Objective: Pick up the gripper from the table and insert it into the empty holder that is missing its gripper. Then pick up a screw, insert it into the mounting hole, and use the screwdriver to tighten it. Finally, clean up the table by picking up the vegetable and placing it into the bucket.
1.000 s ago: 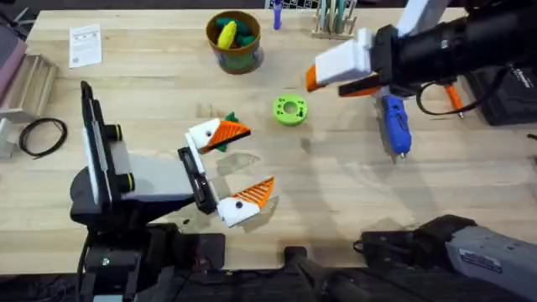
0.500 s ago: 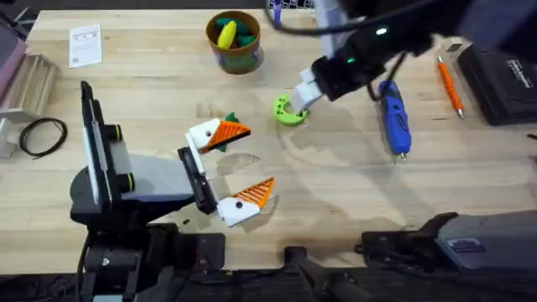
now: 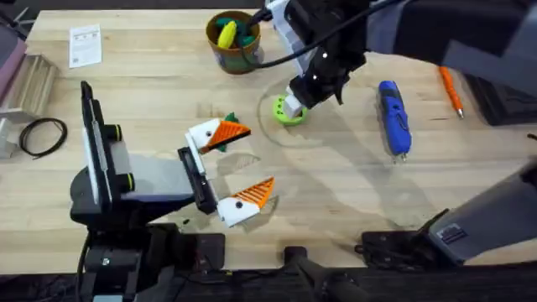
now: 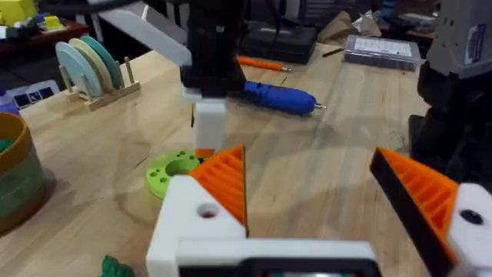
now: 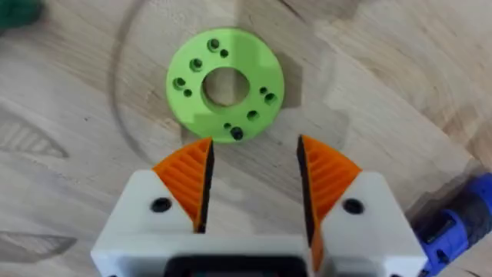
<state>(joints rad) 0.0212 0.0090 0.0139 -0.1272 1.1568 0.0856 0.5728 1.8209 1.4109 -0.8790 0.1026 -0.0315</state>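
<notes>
One right gripper [image 5: 254, 181] hangs above the table [image 3: 336, 193] with its jaws set apart at a moderate width and nothing between them; its two orange ribbed pads [image 5: 188, 175] point at a single round green disc [image 5: 225, 85], which lies just beyond the fingertips, left of the gap's centre and apart from both pads. The disc has one large centre hole ringed by several small holes. One blue screwdriver [image 3: 393, 117] lies flat on the wood to the outer side of these jaws, near but not touching; no lettering on it can be read. One left gripper [image 3: 226, 168] rests low with its jaws spread wide and empty. One dark-green vegetable [image 3: 223, 138] lies just beside and partly under its farther white finger [image 3: 204, 134]. One bucket [image 3: 234, 41] stands well beyond both sets of jaws, holding yellow and green items. One thin orange pen-like tool [image 3: 450, 90] lies past the screwdriver. One white card [image 3: 85, 44] bears print too small to read.
</notes>
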